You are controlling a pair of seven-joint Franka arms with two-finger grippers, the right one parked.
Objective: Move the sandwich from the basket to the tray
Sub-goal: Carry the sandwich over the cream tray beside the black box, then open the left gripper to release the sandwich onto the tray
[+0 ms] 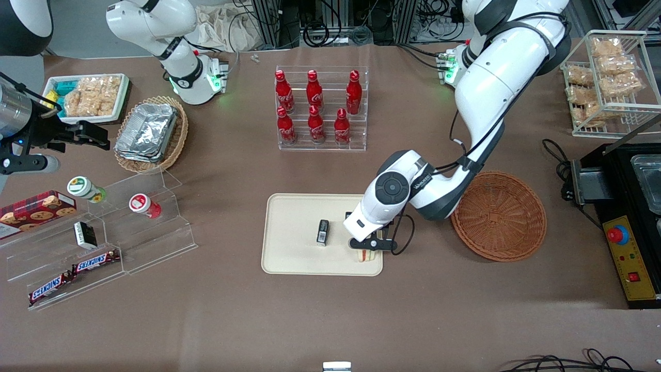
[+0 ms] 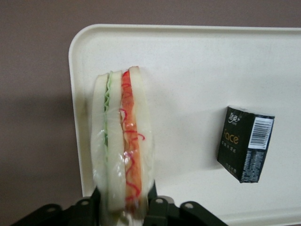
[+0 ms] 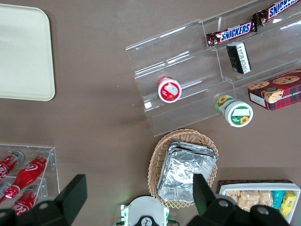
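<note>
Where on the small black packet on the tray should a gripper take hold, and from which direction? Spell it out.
Probably from straight above, closing across the two long sides of the small black packet. It stands on edge on the tray, so only its narrow width suits two fingers. It sits apart from the sandwich, which the gripper is shut on over the tray's edge nearest the basket, so there is room to descend.
</note>
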